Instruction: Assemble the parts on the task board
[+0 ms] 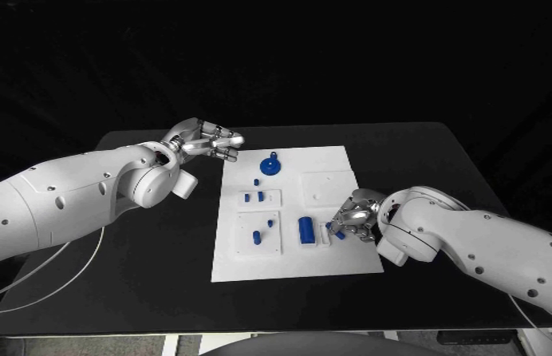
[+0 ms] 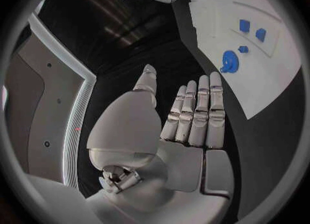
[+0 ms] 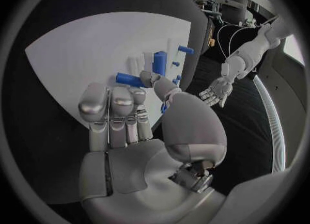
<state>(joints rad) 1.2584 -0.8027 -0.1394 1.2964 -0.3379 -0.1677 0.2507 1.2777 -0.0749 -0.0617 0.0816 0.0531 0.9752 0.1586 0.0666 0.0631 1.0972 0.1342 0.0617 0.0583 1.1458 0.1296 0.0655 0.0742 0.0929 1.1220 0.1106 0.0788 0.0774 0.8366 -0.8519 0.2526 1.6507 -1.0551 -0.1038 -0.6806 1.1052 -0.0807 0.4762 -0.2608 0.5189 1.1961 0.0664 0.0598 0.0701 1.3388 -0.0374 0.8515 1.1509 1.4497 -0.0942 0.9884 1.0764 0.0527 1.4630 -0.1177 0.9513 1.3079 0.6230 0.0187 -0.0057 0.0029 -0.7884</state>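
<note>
White task board [image 1: 293, 260] in the head view carries several blue parts: a round piece [image 1: 270, 166] near its far edge, small pegs [image 1: 260, 197] standing in raised blocks and a cylinder [image 1: 306, 228] near the right hand [image 1: 356, 216], so assembly looks only partly done. Left wrist view shows the left hand [image 2: 187, 115] flat, fingers straight and empty beside the board, while the right wrist view shows the right hand pinching a blue peg [image 3: 129, 80] over the board, not yet seated.
</note>
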